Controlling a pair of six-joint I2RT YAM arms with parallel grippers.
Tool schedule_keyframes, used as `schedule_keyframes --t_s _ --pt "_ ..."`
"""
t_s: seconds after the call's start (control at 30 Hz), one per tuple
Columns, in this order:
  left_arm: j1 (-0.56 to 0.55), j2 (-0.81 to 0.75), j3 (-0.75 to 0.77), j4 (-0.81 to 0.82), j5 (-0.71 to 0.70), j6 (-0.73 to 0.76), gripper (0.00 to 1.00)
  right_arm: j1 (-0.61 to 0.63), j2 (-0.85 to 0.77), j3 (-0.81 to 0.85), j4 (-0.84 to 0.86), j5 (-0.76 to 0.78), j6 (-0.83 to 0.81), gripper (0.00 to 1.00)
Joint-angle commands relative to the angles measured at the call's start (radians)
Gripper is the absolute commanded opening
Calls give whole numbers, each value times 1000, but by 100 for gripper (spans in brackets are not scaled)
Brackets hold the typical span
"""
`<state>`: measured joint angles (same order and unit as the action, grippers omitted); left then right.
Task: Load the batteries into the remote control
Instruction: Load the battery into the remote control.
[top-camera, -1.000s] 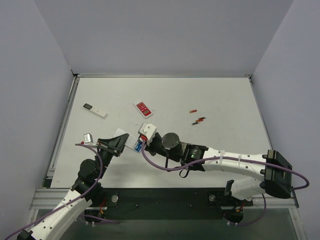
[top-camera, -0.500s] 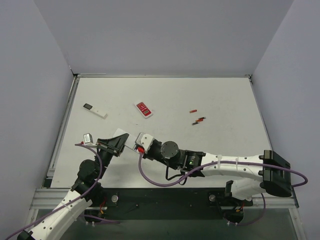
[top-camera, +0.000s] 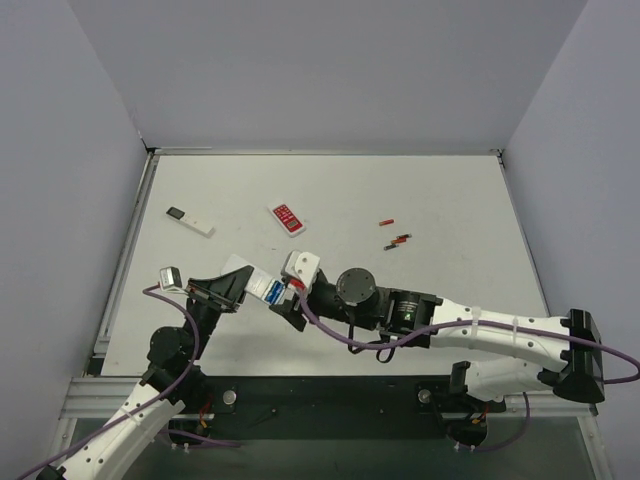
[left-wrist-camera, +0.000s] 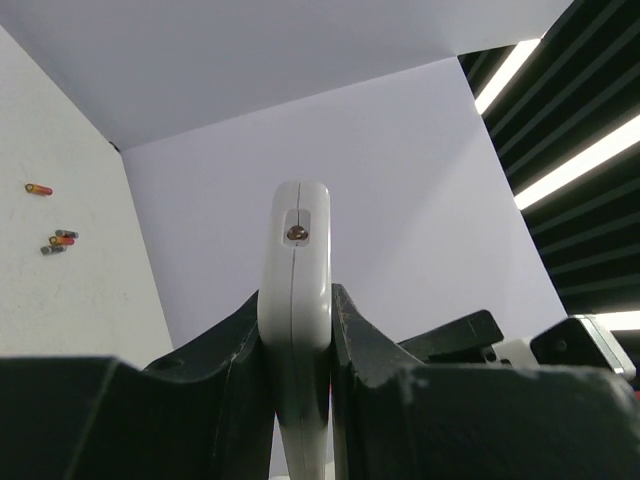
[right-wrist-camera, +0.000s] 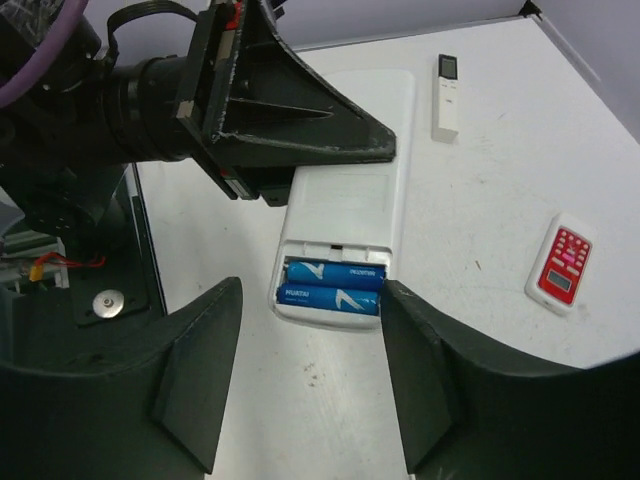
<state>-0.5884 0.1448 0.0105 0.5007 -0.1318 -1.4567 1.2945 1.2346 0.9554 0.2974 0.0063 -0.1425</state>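
At open end of remote control (right-wrist-camera: 350, 190), both batteries (right-wrist-camera: 330, 285) lay seated in bay, no cover on. Its sides sat clamped in left hand (left-wrist-camera: 298, 310), seemingly off table (top-camera: 450, 200). Beside bay, right hand (right-wrist-camera: 312, 300) hung, fingers apart. Risk: nudge or tilt could pop batteries loose.

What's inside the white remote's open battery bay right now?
Two blue cylindrical batteries lie side by side in the broad white remote control; whatever lies beneath them is covered.

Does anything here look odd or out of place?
The remote control, clamped in the left end effector, has its battery bay uncovered, the batteries exposed. Loose cells lie scattered farther back.
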Motion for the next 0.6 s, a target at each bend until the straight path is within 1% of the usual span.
schedule_keyframes --t_s 0.0,0.03,0.07,0.2,0.23,0.33,0.4,0.57 --pt "-1 -7 -103 98 29 33 0 -99 -86 43 -53 -68 272 55" --pt "-1 -4 -99 96 31 38 0 -121 -95 36 -50 -93 308 58" --pt "-1 -4 -95 98 32 42 0 -141 -104 26 -41 -120 346 58" --pt "-1 21 -80 107 40 64 0 -182 -133 -13 -17 -83 458 60" --pt "-1 27 -76 110 44 65 0 -192 -130 -24 -12 -80 510 60" --pt "-1 58 -75 139 52 67 0 -216 -110 -46 28 -107 611 60" --pt "-1 78 -75 160 57 67 0 -218 -87 -50 61 -133 639 61" --pt "-1 93 -69 182 61 71 0 -218 -41 -50 51 -112 704 61"
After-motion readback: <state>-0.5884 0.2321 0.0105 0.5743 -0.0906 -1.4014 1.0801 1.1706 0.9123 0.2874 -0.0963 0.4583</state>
